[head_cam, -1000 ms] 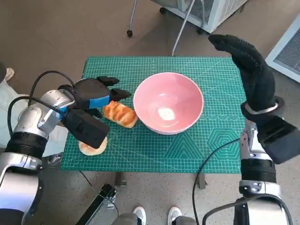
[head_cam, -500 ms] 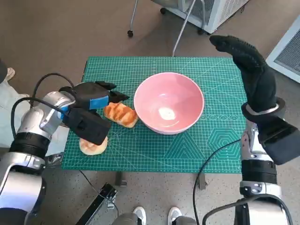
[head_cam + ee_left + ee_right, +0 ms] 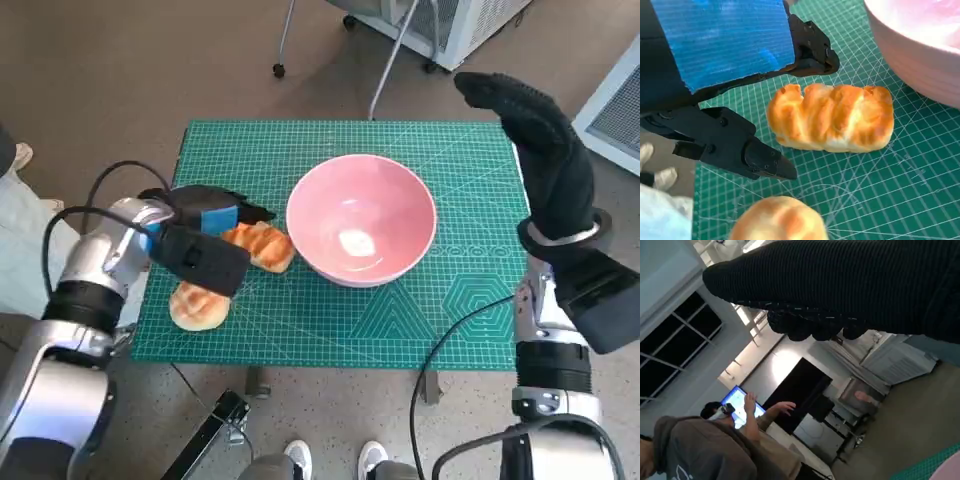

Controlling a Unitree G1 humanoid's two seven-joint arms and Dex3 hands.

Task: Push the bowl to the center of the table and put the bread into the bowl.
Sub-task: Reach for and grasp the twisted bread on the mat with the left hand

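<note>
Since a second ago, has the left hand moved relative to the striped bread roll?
Yes. The left hand has drawn in over the left end of the striped bread roll, dropping closer to the mat; the roll stays beside the pink bowl.

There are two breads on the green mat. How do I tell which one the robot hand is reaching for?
Find the big pink bowl in the middle of the green mat. Right beside it, on the side of the blue-taped left robot hand, lies the long bread, just ahead of that hand's open fingers. It is long and ridged; the other bread, nearer the table's edge, is round.
</note>
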